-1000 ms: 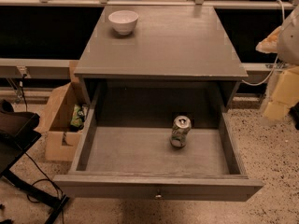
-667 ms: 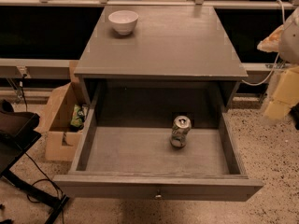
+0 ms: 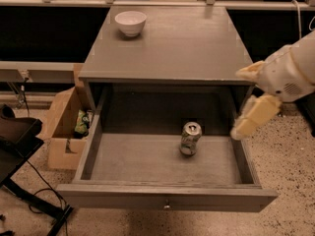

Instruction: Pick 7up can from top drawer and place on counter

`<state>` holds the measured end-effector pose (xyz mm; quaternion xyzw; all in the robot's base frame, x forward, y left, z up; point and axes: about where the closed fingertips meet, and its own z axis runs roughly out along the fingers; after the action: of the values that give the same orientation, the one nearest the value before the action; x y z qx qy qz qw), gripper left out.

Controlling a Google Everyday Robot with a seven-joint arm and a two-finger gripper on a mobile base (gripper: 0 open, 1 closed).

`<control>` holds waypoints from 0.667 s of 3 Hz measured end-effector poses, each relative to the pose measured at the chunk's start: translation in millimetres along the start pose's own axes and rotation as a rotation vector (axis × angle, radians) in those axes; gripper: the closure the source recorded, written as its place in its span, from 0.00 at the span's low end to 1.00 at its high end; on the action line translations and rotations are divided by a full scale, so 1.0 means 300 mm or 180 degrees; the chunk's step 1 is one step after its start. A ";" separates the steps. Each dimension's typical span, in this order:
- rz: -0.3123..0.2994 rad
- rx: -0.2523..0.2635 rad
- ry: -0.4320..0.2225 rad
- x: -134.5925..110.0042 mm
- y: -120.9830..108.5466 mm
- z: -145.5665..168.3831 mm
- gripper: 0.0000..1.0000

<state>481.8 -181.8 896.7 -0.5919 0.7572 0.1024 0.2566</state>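
The 7up can stands in the open top drawer, right of the middle, green and white with a silver top. The drawer is pulled fully out, and its front panel carries a small knob. The grey counter lies above it. My gripper hangs at the right, above the drawer's right wall and beside the counter's front right corner. Its cream fingers stand apart and hold nothing. It is right of the can and higher, not touching it.
A white bowl sits at the counter's back left. An open cardboard box with items stands on the floor to the left of the cabinet. A dark stand with cables is at the lower left. Speckled floor lies to the right.
My arm has moved left, from the right edge of the view to the drawer's right wall. The can, the drawer and the bowl have not moved.
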 end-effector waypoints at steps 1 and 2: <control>0.0095 -0.0151 -0.0768 -0.043 -0.047 0.252 0.00; 0.0203 -0.0174 -0.1393 -0.071 -0.091 0.437 0.00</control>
<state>546.3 -111.4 800.5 -0.5381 0.6986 0.2570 0.3953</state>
